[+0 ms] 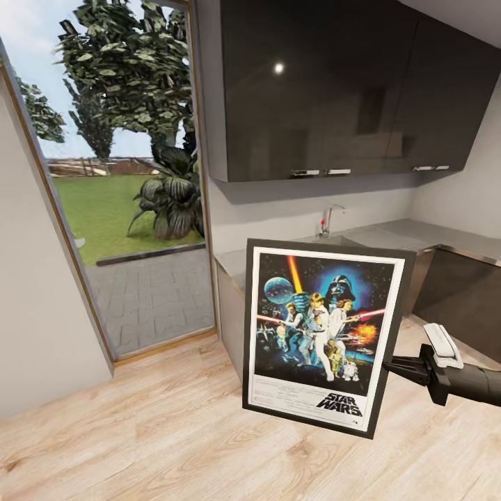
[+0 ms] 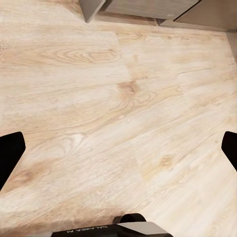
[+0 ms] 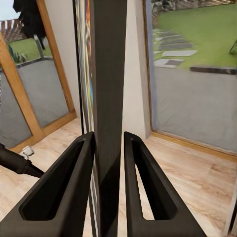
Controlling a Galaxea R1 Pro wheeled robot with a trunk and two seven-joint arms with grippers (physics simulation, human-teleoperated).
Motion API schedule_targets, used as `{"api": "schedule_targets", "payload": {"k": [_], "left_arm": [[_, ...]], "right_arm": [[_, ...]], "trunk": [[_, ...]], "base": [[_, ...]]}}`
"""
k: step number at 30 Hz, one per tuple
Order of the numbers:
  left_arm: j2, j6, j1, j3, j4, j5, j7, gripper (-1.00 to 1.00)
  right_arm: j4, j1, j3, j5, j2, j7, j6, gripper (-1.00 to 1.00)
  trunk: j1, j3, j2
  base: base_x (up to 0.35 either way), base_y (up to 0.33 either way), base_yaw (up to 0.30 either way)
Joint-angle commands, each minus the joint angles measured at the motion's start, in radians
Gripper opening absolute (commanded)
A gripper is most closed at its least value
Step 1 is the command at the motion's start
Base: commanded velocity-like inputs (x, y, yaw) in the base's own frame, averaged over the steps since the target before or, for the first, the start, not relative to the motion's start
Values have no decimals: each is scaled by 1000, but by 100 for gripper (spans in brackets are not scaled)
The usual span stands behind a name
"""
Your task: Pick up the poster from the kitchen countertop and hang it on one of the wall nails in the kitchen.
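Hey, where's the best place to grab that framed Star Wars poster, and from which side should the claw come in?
Grip the black-framed Star Wars poster on its thin right-hand frame edge, coming in from the robot's right, edge-on. It stands upright, flat and slim, so the fingers can pinch front and back of the frame. The right claw already holds it this way.

poster (image 1: 323, 336): black-framed, white-bordered Star Wars picture, upright, slightly tilted, off the floor, gripped at its 3 o'clock edge
kitchen countertop (image 1: 410, 236): glossy grey slab at the poster's 1 o'clock, under dark cabinets
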Motion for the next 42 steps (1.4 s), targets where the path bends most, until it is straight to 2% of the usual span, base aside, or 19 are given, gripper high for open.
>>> {"api": "schedule_targets", "payload": {"k": [1, 16, 42], "left_arm": [[1, -5, -1, -9, -2, 8, 0, 100], [2, -5, -1, -9, -2, 8, 0, 100], [2, -5, -1, -7, -1, 9, 0, 100]], "right_arm": [[0, -1, 0, -2, 0, 5, 12, -100], [0, -1, 0, -2, 5, 4, 10, -100], [-1, -1, 0, -2, 8, 4, 8, -100]], "trunk": [[1, -2, -2], [1, -2, -2], [1, -2, -2]], "base": [[0, 0, 149], [0, 31, 270], [0, 279, 291]]}}
